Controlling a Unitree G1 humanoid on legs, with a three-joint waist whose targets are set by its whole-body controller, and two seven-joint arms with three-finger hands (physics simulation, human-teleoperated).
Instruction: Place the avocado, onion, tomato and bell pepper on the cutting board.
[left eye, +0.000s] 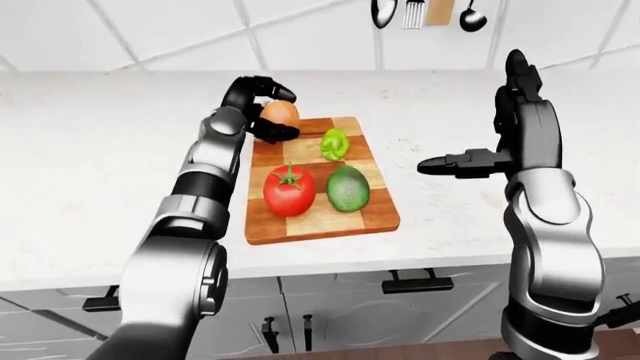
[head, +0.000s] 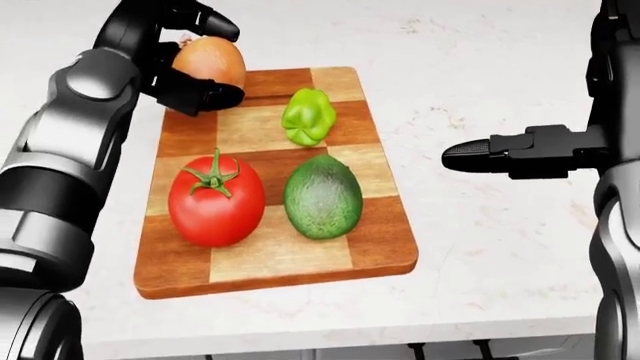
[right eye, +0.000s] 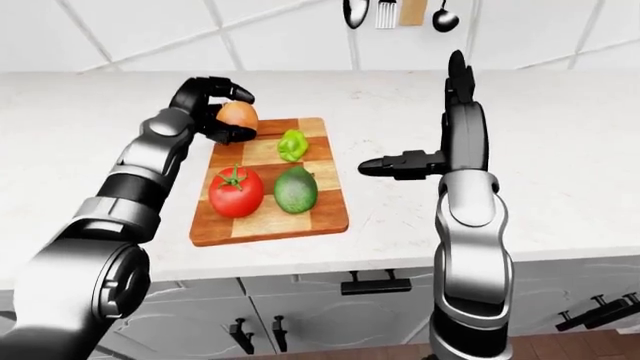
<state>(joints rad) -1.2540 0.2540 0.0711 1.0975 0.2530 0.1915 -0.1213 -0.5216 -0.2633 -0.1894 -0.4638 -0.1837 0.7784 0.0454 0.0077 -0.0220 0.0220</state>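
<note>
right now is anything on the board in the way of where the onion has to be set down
Nothing visible blocks it. The left hand holds the onion over the cutting board at its top-left corner in the head view, and the squares below look bare. The bell pepper sits to the right, the tomato and avocado lower down.
</note>
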